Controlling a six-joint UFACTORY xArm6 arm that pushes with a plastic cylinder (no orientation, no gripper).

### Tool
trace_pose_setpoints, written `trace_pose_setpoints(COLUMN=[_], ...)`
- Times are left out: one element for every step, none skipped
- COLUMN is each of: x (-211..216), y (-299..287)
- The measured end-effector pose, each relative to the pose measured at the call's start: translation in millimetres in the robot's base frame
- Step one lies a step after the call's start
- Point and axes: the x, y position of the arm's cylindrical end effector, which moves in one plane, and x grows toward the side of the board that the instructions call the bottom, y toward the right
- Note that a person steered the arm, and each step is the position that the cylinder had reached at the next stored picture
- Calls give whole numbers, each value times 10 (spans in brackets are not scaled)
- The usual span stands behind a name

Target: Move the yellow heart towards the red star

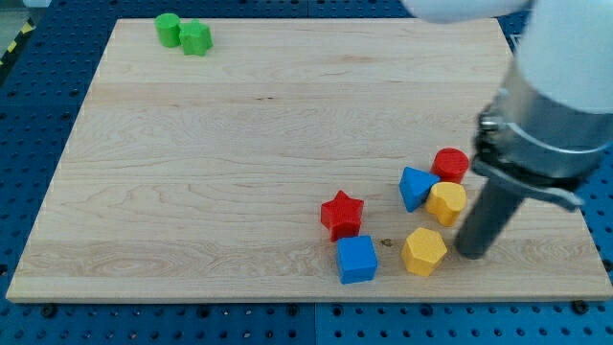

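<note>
1. My tip point(472, 255) rests on the board point(239, 144) near its lower right corner. It is a plain rod with no jaws, so nothing opens, closes or clamps; it holds nothing.
2. Just to the view's left of the rod and a little above the tip sits a yellow block point(446, 203) with a rounded, lobed outline, which I take to be the yellow heart. It looks almost touching the rod's side, though I cannot tell if they meet.
3. Level with the tip and near it on the left lies a yellow hexagon-like block point(423, 251).
4. Against the heart's left is a blue triangular block point(415, 188); a red cylinder point(451, 165) sits just above the heart.
5. Further left, well past the yellows, stands the red star point(342, 215), with a blue cube point(356, 259) just below it.
6. To do this well, I judge the tip should go to the heart's right side and push left and slightly down, steering clear of the blue triangle.
7. Far off at the top left are two green blocks point(183, 34), touching.
8. The arm's housing covers the board's right edge, and the yellow shapes are easy to tell apart.
</note>
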Motion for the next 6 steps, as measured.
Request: trace_pose_setpoints(x=[-129,-489,-503,-503,-503,-503], y=[338,286,45,-268,-523,-536])
